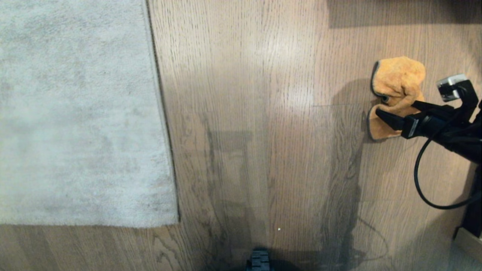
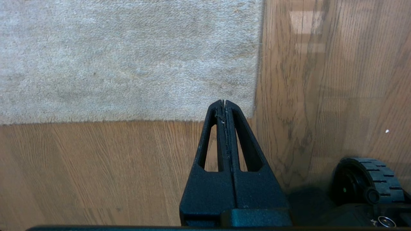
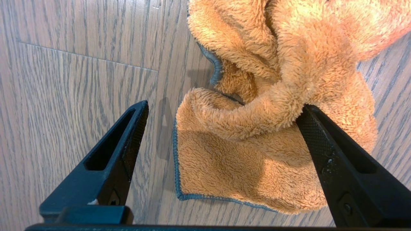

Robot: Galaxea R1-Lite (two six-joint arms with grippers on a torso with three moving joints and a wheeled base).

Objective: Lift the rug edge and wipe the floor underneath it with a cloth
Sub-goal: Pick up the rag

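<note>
The pale grey rug (image 1: 75, 113) lies flat on the left, its rug edge (image 1: 160, 113) running straight along the brown plank floor (image 1: 263, 131). The orange fluffy cloth (image 1: 397, 79) with blue-grey trim lies crumpled on the floor at the right. My right gripper (image 1: 395, 108) hovers over it, open. In the right wrist view the fingers of the right gripper (image 3: 224, 106) straddle the cloth (image 3: 244, 166), one fingertip (image 3: 308, 118) touching a raised fold. My left gripper (image 2: 223, 102) is shut on nothing, parked above the rug's near corner (image 2: 250, 112).
The robot's base wheel (image 2: 369, 183) sits by the left gripper, and part of the base shows at the near edge (image 1: 258, 261). A dark shadowed strip (image 1: 403, 11) crosses the far right. A black cable (image 1: 418, 177) loops under the right arm.
</note>
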